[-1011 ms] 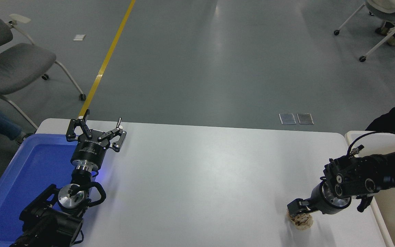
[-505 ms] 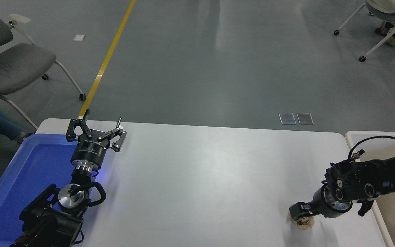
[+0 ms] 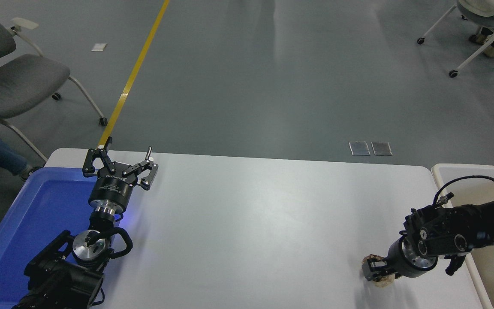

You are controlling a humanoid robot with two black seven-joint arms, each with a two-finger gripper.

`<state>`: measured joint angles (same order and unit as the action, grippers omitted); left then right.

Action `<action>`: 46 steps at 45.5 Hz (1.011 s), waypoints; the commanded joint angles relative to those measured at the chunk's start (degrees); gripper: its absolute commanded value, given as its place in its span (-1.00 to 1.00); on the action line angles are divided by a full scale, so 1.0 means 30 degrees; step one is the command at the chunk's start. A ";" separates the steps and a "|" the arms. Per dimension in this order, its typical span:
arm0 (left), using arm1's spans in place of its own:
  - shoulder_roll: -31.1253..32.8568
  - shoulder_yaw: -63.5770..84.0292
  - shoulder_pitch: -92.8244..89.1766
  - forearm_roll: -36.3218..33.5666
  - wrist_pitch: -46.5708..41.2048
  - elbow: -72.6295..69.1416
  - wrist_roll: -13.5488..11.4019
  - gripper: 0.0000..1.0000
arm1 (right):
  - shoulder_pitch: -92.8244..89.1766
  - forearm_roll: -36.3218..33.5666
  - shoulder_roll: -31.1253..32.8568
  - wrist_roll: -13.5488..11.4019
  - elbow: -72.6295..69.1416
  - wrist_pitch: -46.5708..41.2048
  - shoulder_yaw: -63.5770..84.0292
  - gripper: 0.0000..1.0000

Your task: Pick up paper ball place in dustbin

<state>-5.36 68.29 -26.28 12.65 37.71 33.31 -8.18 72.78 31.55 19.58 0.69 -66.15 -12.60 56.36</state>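
Tan paper ball near table's front-right edge, right gripper's jaws clamping it.

We see a lab or office-like test space: a bare grey floor with a yellow line, wheeled chairs at far left and right, a white table.

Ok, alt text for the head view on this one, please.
The right pincer is down on the paper ball near the white table's front right corner, fingers around it, beside the cream dustbin at the right edge. The left pincer is parked open at lower left by a blue tray.
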 commanded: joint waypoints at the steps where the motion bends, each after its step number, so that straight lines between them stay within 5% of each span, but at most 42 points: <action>1: 0.0000 0.0000 0.0000 0.0001 -0.0002 0.0000 0.0001 0.98 | 0.0084 0.0178 0.0154 0.0151 -0.0012 0.0011 -0.0007 -1.00; 14: 0.0000 0.0000 0.0000 0.0001 -0.0002 0.0000 0.0001 0.98 | 0.1401 0.0294 0.1705 0.0971 -0.0655 -0.0398 0.0139 -1.00; 25: 0.0000 0.0000 0.0000 0.0001 0.0027 0.0000 0.0001 0.98 | 0.5412 0.1291 0.5103 0.1059 -0.4111 -0.2301 0.0168 -1.00; 46: 0.0000 -0.0029 0.0000 0.0001 0.0028 0.0000 0.0001 0.98 | 1.6662 0.3135 0.9762 0.0913 -0.5900 -1.0532 0.2482 -1.00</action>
<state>-5.36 68.26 -26.28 12.66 37.79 33.31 -8.17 106.17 37.70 42.11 3.52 -81.88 -31.98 60.73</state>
